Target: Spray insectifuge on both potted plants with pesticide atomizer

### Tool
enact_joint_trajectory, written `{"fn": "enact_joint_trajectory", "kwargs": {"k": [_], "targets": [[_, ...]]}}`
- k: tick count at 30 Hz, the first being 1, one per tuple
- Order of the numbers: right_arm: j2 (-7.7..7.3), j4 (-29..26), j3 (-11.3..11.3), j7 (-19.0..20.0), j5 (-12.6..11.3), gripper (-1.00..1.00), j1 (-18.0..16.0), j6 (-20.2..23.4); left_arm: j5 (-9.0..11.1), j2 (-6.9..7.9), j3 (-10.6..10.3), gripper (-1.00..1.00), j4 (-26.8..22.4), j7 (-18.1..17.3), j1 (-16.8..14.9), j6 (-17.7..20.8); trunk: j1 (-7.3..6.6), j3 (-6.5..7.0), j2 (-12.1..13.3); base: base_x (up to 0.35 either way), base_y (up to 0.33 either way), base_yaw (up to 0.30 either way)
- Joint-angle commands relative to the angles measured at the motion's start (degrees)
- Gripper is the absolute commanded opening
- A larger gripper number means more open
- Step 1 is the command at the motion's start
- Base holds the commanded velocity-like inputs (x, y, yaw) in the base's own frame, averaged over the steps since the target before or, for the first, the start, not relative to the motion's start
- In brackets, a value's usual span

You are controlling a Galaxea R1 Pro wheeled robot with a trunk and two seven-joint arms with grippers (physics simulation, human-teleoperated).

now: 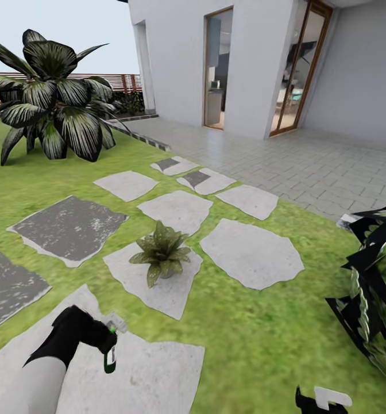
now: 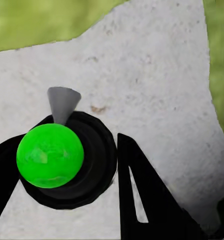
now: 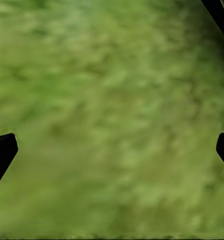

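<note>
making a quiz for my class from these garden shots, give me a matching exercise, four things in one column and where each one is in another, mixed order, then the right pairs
Things:
1. pesticide atomizer
2. potted plant
3. big striped-leaf bush
4. right gripper

Places or states:
A. on a pale stone slab in the lawn
B. over bare grass, jaws wide apart
C. held in the left gripper above a stone slab
D. far back on the lawn, near the wooden fence

Pairs: 1-C, 2-A, 3-D, 4-B

Pale grey rough stone slabs lie in matt green grass lawn. Glossy bright-green plastic cap tops the dark bottle; black gripper fingers look matt.
</note>
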Motion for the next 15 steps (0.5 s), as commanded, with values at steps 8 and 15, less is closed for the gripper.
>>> {"fn": "enact_joint_trajectory", "kwargs": {"k": [8,15], "targets": [[-0.06,-3.9,0.7,1.3,4.5,1.00,-0.1,-0.2,0.9,2.13,1.7,-1.00,7.5,-0.6,2.2,-30.3,-0.05,-0.04,0.0,-0.299,0.177,0.000],[0.38,-15.1,4.0,25.8,18.4,1.00,-0.1,0.1,0.0,1.62,-5.5,-1.00,11.9,-0.9,2.2,-33.3,-0.05,-0.04,0.0,-0.037,0.022,0.000]]}}
